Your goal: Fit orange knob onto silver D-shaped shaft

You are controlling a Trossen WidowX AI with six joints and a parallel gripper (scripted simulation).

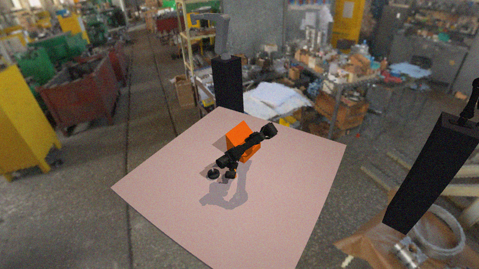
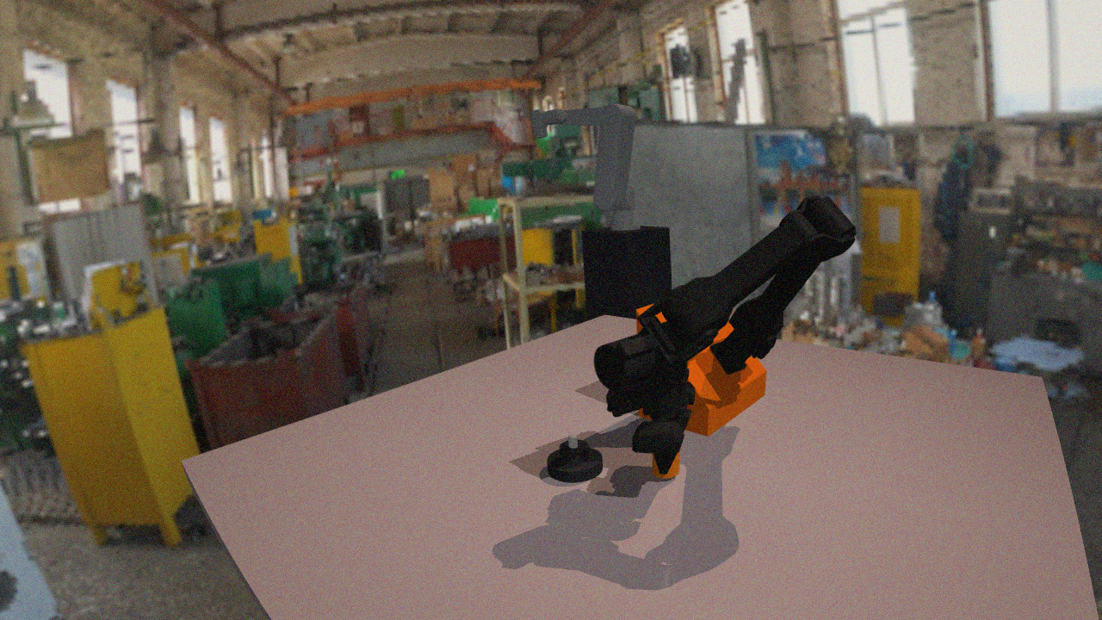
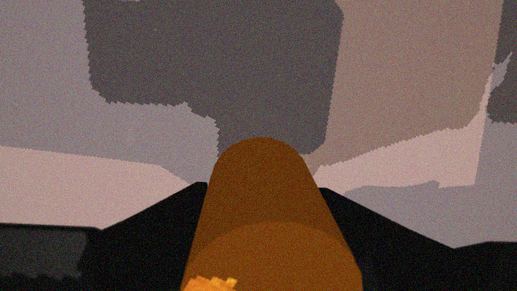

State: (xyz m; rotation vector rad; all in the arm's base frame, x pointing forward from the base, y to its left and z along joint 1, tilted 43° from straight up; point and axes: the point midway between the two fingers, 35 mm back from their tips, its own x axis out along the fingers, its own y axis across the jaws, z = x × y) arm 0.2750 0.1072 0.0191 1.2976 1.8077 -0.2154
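The orange knob (image 2: 670, 470) (image 3: 262, 202) stands upright on the pink table (image 1: 260, 233) (image 2: 385, 523) (image 3: 60, 190). My gripper (image 1: 230, 170) (image 2: 662, 450) (image 3: 261, 196) reaches down over it and is shut on it, with a black finger pressed against each side in the wrist view. The round black pedestal (image 1: 212, 174) (image 2: 573, 465) with the short silver shaft (image 2: 572, 443) sits on the table a little to the left of the knob, apart from it. The knob's hole is hidden underneath it. The pedestal is out of the wrist view.
The arm's orange base block (image 1: 238, 133) (image 2: 727, 389) stands behind the knob. Two tall black pillars stand by the table, one at the far edge (image 1: 227, 81) (image 2: 624, 269) and one off its right side (image 1: 431, 174). Arm shadows fall in front of the knob.
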